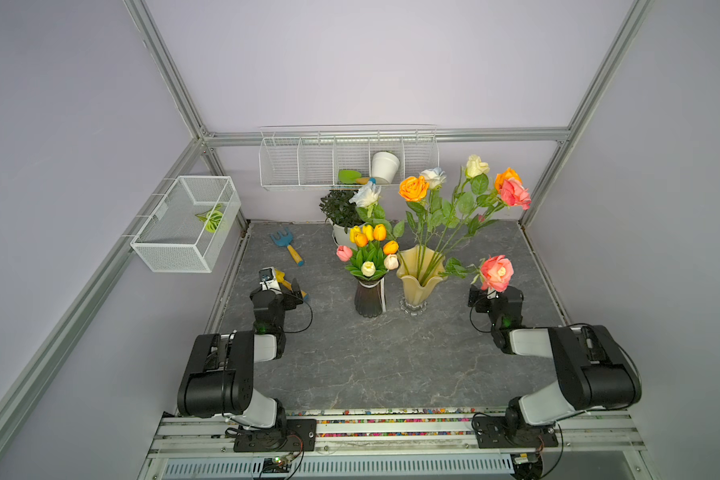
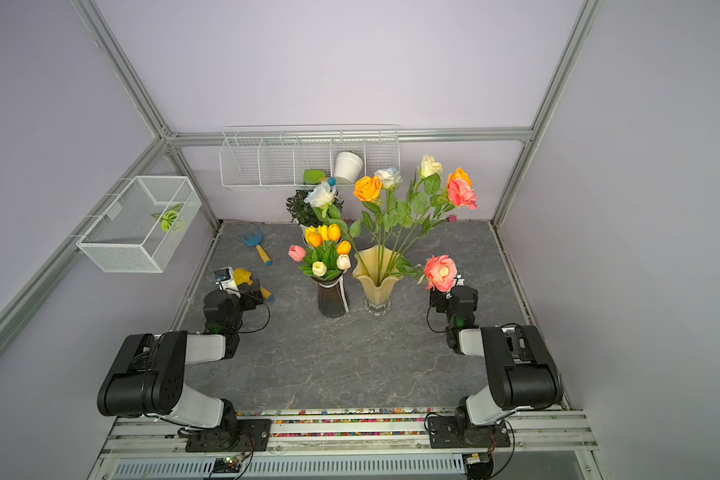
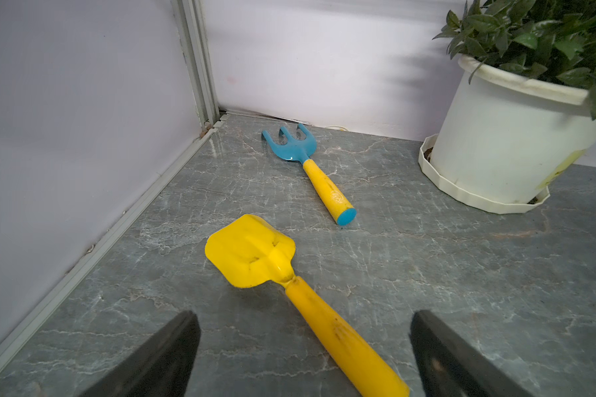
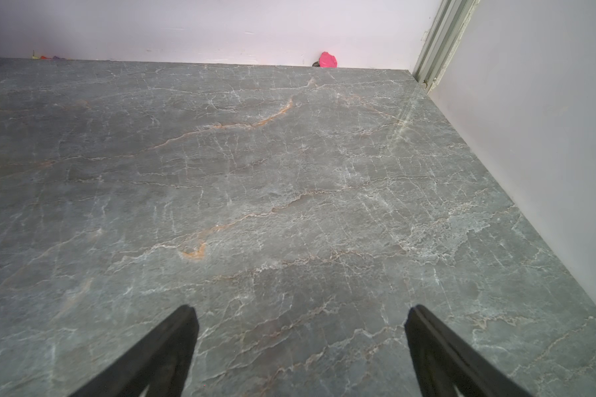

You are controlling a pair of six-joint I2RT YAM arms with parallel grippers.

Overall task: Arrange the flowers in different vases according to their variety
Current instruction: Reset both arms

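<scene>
Several tulips (image 1: pixel 368 249) stand bunched in the dark purple vase (image 1: pixel 368 298) at mid-table. Beside it, the pale yellow vase (image 1: pixel 417 282) holds several roses (image 1: pixel 414 188), among them a white-blue one (image 1: pixel 366 194) leaning left. A pink rose (image 1: pixel 496 272) droops low to the right. My left gripper (image 3: pixel 304 315) is open, low over a yellow shovel's handle, its fingers apart on either side. Left of the vases it shows in a top view (image 1: pixel 282 285). My right gripper (image 4: pixel 300 309) is open over bare table, partly under the drooping pink rose (image 2: pixel 440 272).
A yellow shovel (image 3: pixel 255 254) and a blue rake (image 3: pixel 291 146) lie at the left. A bushy plant in a white pot (image 3: pixel 496 137) stands behind the vases. Wire baskets (image 1: pixel 350 164) (image 1: pixel 184 226) hang on the walls. A small pink bit (image 4: pixel 327 60) lies by the back wall.
</scene>
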